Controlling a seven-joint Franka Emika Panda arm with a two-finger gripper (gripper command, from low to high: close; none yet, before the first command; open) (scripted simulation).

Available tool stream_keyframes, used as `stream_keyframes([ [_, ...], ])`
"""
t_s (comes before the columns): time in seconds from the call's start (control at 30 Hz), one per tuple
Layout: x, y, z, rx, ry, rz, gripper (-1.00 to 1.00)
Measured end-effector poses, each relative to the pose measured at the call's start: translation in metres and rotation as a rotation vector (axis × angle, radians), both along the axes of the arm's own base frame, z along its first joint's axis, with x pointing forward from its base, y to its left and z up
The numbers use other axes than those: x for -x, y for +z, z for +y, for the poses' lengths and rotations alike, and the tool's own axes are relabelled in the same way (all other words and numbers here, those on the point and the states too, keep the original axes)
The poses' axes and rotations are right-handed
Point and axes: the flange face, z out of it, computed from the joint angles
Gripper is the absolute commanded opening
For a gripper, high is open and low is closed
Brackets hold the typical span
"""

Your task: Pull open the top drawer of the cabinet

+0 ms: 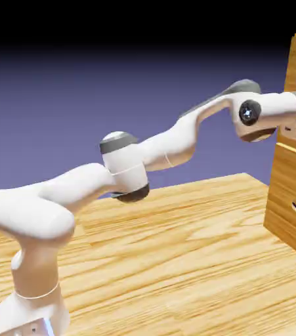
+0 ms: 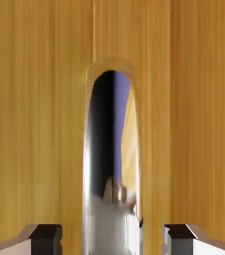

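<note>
The end effector (image 2: 112, 238), fingers spread, straddles the top drawer's (image 2: 39, 124) handle (image 2: 109, 164), placed to clamp it before pulling.

Exterior view: rendered, evenly bright. Backdrop (image 1: 78, 98) grades from black at the top edge to blue-violet lower down. Tabletop (image 1: 176, 262) warmly lit, grain sharp. Arm white with gentle shading on its undersides, no hard glare. Cabinet (image 1: 295, 197) cropped by the right edge.

Hand view: bright, filled by orange-brown wood (image 2: 34, 124) with slightly smeared vertical grain. Handle (image 2: 112, 159) mirror-glossy, reflecting dark, violet and wood tones, blurred pale reflection at its lower part. Finger tips (image 2: 47, 234) at the bottom edge, crisp, dark-topped.
</note>
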Motion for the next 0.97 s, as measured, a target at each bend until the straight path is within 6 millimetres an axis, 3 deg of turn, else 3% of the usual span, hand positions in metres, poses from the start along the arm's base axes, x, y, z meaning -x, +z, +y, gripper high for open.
stream_keyframes([
  [0.4,0.088,0.0,0.0,0.0,0.0,-0.001,-1.0],
  [0.83,0.216,0.0,0.0,0.0,0.0,-0.001,-1.0],
  [0.87,0.221,0.0,0.0,0.0,0.0,-0.001,1.0],
  [0.93,0.221,0.0,0.0,0.0,0.0,0.002,1.0],
  [0.97,0.232,0.0,0.0,0.002,-0.001,0.002,1.0],
])
